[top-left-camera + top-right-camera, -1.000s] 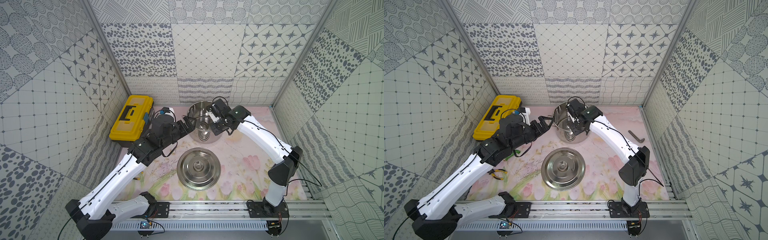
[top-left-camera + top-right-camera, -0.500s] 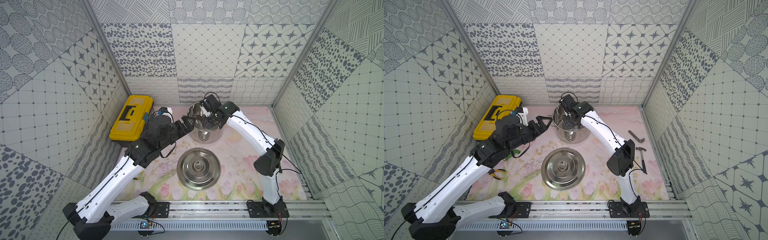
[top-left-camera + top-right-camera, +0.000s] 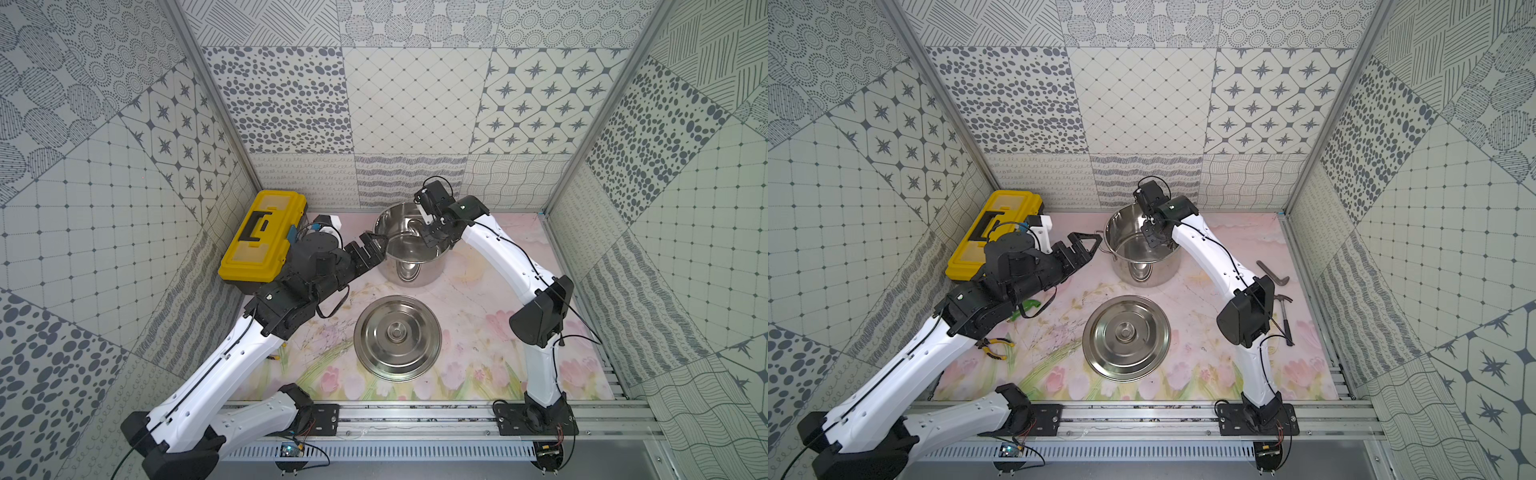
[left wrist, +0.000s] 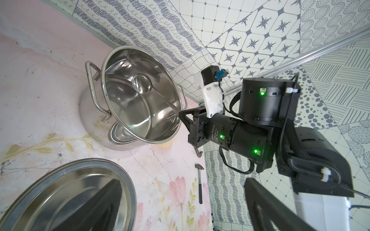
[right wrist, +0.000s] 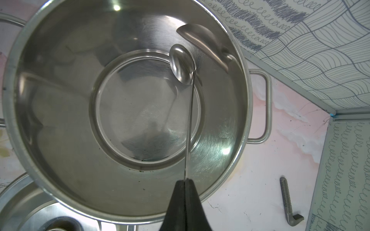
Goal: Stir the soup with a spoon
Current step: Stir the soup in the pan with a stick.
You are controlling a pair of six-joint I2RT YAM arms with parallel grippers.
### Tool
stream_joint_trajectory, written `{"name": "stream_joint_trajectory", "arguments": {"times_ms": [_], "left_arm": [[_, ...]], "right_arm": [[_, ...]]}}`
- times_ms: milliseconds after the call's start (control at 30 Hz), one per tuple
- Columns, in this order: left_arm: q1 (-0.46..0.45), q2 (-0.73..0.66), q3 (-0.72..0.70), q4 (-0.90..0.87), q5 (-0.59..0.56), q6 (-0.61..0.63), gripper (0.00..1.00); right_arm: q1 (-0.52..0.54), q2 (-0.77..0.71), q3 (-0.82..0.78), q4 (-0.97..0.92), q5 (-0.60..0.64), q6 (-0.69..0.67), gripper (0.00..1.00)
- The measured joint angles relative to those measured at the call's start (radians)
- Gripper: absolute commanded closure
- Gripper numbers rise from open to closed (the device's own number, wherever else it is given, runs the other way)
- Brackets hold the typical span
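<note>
Pot [image 3: 415,272]: in both top views, upright and uncovered at the back of the desk [image 3: 478,299].
Lid [image 3: 397,336]: in both top views, flat on the desk in front of the pot and apart from it.
Right gripper [image 3: 431,241]: in both top views, over the right side of the pot's mouth, pointing down into it.
Left gripper [image 3: 1089,248]: in a top view, jaws spread wide and holding nothing, just beside the pot's left handle.
Toolbox [image 3: 259,241]: yellow, in the back left corner.
Spoon [image 4: 142,85]: in the left wrist view, bowl inside the pot, thin handle slanting up over the rim into the right arm's closed jaws.
Hammer [image 4: 200,186]: in the left wrist view, flat on the desk, well apart from the pot.
Spoon [image 5: 182,66]: in the right wrist view, handle pinched between the black jaws, bowl near the pot's wall and mirrored in the steel; whether touching the bottom, cannot tell.
</note>
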Motion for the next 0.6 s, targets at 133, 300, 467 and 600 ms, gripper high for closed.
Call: {"name": "stream_joint_trajectory", "arguments": {"times_ms": [133, 300, 467, 600], "left_arm": [[0.000, 0.003, 0.000, 0.000, 0.000, 0.000, 0.00], [0.000, 0.013, 0.000, 0.000, 0.000, 0.000, 0.01], [0.000, 0.034, 0.000, 0.001, 0.001, 0.000, 0.00], [0.000, 0.065, 0.005, 0.005, 0.001, 0.005, 0.00]], "right_arm": [[-0.006, -0.037, -0.077, 0.001, 0.014, -0.021, 1.00], [-0.006, -0.119, -0.185, -0.001, 0.011, -0.032, 1.00], [-0.004, -0.212, -0.267, 0.002, -0.008, -0.029, 1.00], [0.009, -0.257, -0.315, 0.002, -0.023, -0.013, 1.00]]}}
